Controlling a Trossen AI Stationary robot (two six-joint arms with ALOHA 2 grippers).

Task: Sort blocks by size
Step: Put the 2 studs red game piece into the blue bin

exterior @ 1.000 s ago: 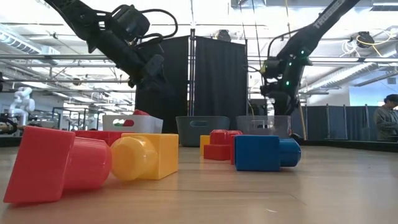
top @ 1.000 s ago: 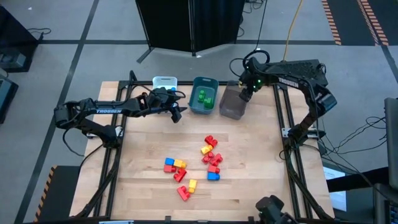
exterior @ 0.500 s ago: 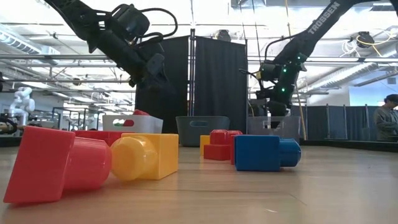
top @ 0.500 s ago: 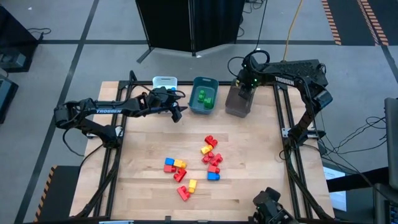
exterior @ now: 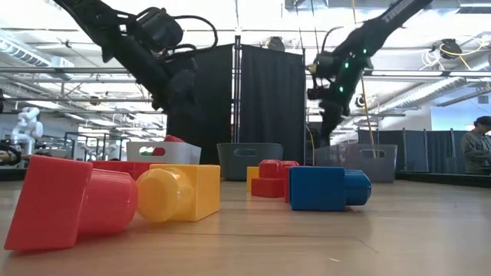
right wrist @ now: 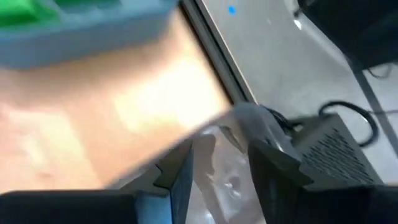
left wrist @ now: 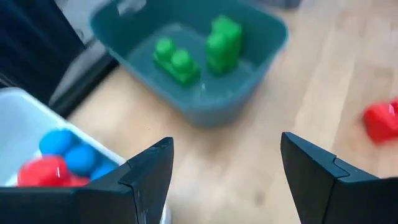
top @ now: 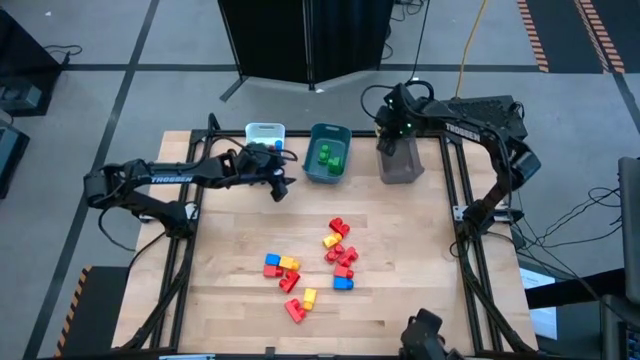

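The table (top: 240,240) is pale butcher-block wood, smooth with a faint satin sheen in the low view. On it the blocks (top: 310,268) are glossy moulded plastic; the red block (exterior: 69,203) nearest the low camera and the yellow one (exterior: 180,193) touching it catch soft highlights. The teal bin (top: 327,153) at the table's far edge is smooth plastic, the green blocks (left wrist: 193,53) in it shiny. Just beside the teal bin, the white bin (top: 265,133) is opaque plastic and the grey bin (top: 400,160) translucent, smoky plastic. The table's frame (top: 462,215) is matt black metal.
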